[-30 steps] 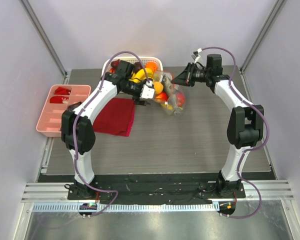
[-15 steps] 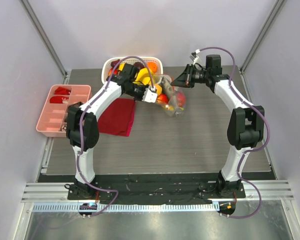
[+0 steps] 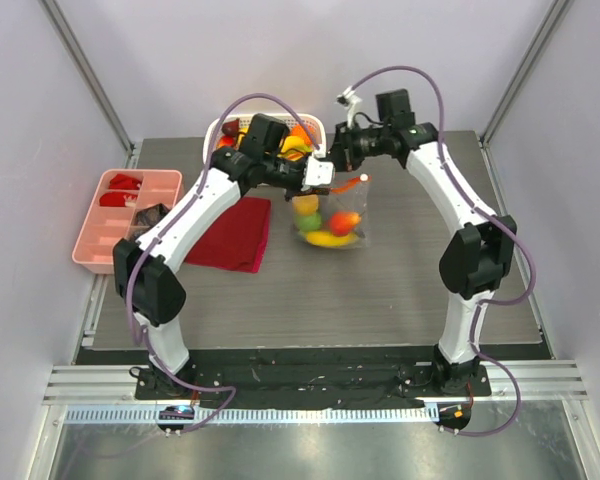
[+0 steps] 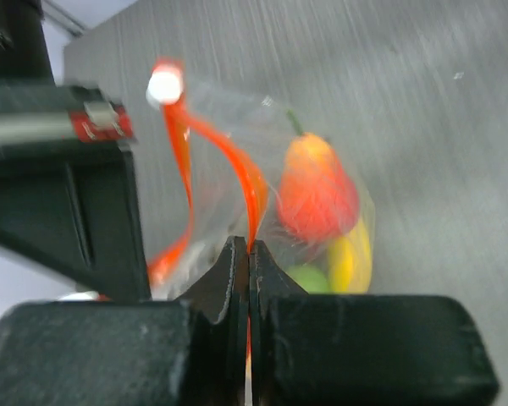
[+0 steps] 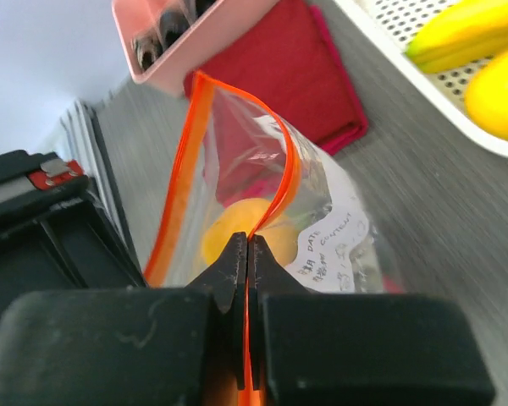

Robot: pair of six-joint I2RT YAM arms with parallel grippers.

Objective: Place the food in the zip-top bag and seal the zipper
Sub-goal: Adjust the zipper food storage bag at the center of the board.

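The clear zip-top bag [image 3: 332, 215] hangs upright above the table between both arms. Inside it is food: a red-orange fruit [image 4: 317, 190], a yellow piece [image 4: 353, 254] and a green one [image 4: 309, 277]. My left gripper [image 4: 250, 245] is shut on one lip of the orange zipper [image 4: 237, 165], whose white tip [image 4: 165, 85] sticks up. My right gripper [image 5: 247, 240] is shut on the other orange lip of the bag [image 5: 262, 182], beside the white label [image 5: 334, 245]. The mouth gapes open between the two lips.
A white slotted basket [image 3: 317, 124] with bananas [image 5: 466, 38] and other toy fruit stands at the back. A folded dark red cloth [image 3: 235, 232] lies left of the bag. A pink divided tray [image 3: 98, 245] sits at the table's left edge.
The left gripper has closed on the zipper strip. Both arms have lifted the bag off the table by the basket, so it now hangs upright; the right arm swung left.
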